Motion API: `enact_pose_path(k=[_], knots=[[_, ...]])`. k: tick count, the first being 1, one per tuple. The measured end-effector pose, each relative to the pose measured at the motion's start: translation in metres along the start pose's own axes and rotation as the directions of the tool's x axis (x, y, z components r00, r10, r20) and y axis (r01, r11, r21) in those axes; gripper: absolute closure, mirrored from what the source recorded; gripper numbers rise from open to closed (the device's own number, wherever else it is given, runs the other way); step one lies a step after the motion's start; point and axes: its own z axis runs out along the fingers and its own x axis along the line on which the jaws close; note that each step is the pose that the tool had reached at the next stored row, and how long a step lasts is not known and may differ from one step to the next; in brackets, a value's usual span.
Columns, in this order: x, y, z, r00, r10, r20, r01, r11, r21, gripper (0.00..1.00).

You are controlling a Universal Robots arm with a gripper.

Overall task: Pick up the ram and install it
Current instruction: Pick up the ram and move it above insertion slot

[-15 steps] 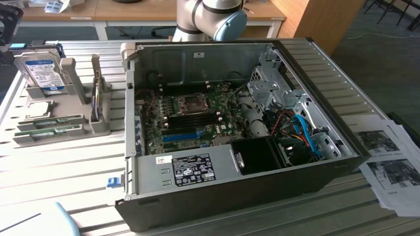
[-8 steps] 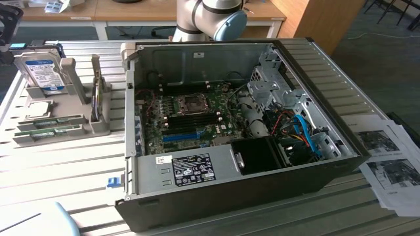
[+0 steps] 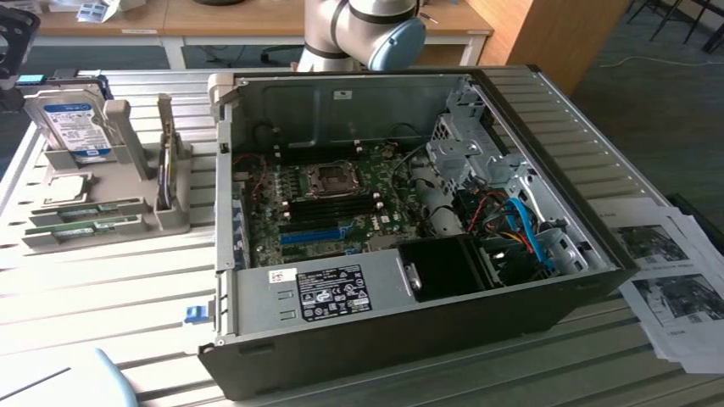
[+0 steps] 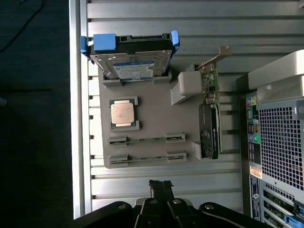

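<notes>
Green and thin, the ram (image 4: 147,157) nearest our fingers (image 4: 156,189) looked light, stiff, fragile; we judged its long edges the best hold. Fingers were closed, holding nothing.

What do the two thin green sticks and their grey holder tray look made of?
Thin green ram sticks: circuit board, matte green with tiny components visible. Grey holder tray: likely plastic, uniform matte grey with blocky moulded brackets, no metallic shine.

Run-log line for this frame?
gripper: shut, empty | aimed at tray | nearer ram stick, farther ram stick: in tray slots | computer case: open
</notes>
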Motion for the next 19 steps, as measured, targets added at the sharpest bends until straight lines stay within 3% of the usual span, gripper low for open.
enact_pose_path(k=[5, 9, 14, 19], knots=[[0.0000, -0.0001, 0.0000, 0.9979, -0.064, -0.0031, 0.064, 0.9979, -0.0019, 0.91], [0.0000, -0.0001, 0.0003, 0.9922, -0.125, -0.0056, 0.125, 0.9922, -0.0036, 0.91], [0.0000, -0.0001, 0.0004, 0.9794, -0.202, -0.0089, 0.202, 0.9794, -0.0060, 0.91], [0.0000, -0.0001, 0.0005, 0.9621, -0.273, -0.0118, 0.272, 0.9621, -0.0084, 0.91]])
